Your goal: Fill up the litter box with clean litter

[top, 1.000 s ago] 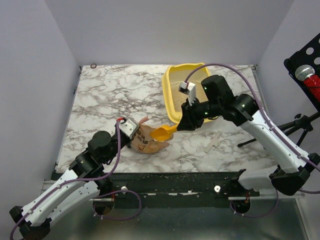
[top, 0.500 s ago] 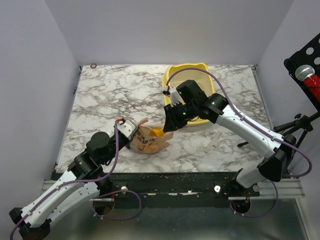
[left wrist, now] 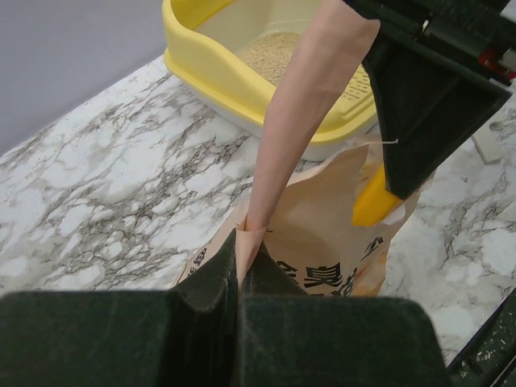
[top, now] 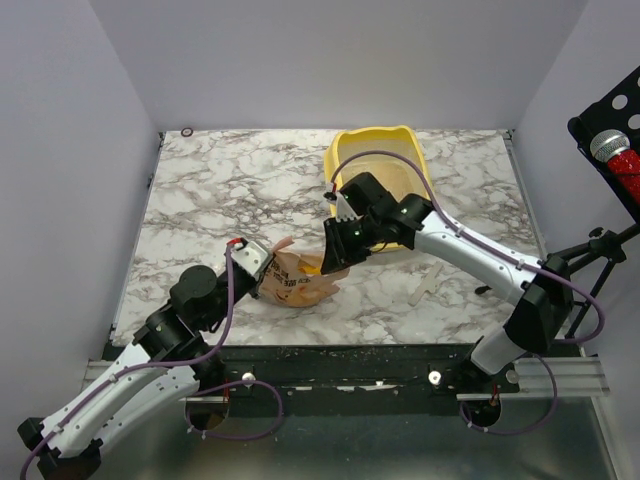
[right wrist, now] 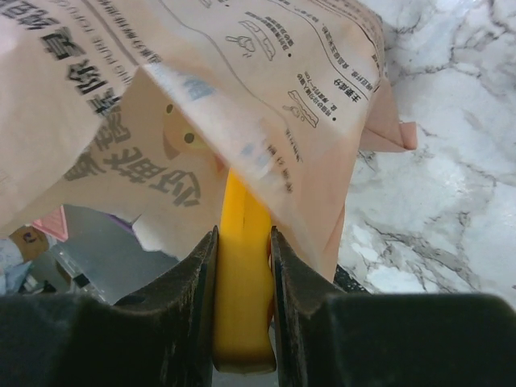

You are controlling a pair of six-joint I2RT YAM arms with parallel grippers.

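The yellow litter box (top: 396, 141) stands at the back right of the marble table, partly hidden by my right arm. In the left wrist view the litter box (left wrist: 211, 74) holds a thin patch of beige clean litter (left wrist: 270, 55). A pinkish-tan bag (top: 300, 286) lies near the front. My left gripper (top: 267, 271) is shut on the bag's upper flap (left wrist: 300, 105), pinched at the jaws (left wrist: 239, 247). My right gripper (top: 333, 257) is shut on the handle of the orange scoop (right wrist: 242, 300), whose head is hidden inside the bag's mouth (right wrist: 201, 153). The scoop (left wrist: 372, 201) shows in the bag's mouth.
A pale cross-shaped piece (top: 426, 286) lies on the table right of the bag. A small ring (top: 187, 131) sits at the back left corner. A microphone stand (top: 612, 148) stands in front of the right wall. Loose grains line the table's front edge (top: 330, 347).
My right arm has swung left from the litter box to the bag, and the scoop has gone into the bag's mouth. The left gripper has kept its hold on the flap.
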